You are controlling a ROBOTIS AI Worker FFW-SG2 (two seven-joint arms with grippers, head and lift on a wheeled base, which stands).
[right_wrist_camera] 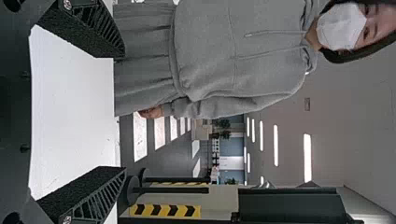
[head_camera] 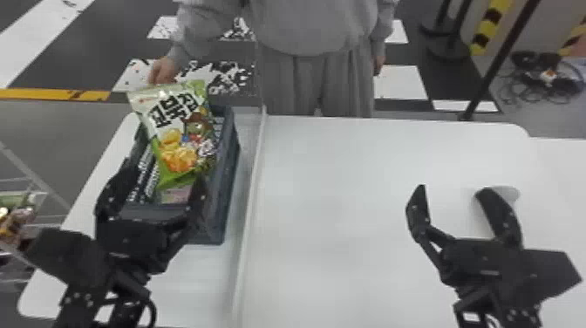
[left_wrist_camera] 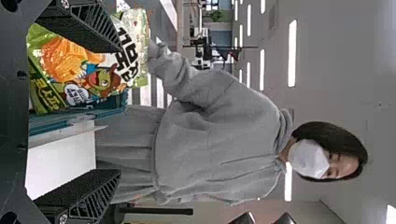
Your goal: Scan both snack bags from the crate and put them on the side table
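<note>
In the head view, one snack bag (head_camera: 178, 135), green and white, stands tilted in the grey crate (head_camera: 226, 174), a person's hand at its top edge. A pinkish surface shows beneath it in the crate. My left gripper (head_camera: 159, 187) is open at the crate's near end, close to the bag's lower part. The left wrist view has the snack bag (left_wrist_camera: 88, 60) partly behind one finger of the open left gripper (left_wrist_camera: 116, 112). Over the white table's right half, my right gripper (head_camera: 451, 192) stands open and holds nothing; its fingers frame bare tabletop at the right gripper (right_wrist_camera: 123, 112) in its wrist view.
A raised white divider (head_camera: 250, 196) runs along the table (head_camera: 340, 183), right of the crate. A small pale round object (head_camera: 508, 193) lies behind the right gripper. At the far left stands a clear rack (head_camera: 35, 218) with packaged items.
</note>
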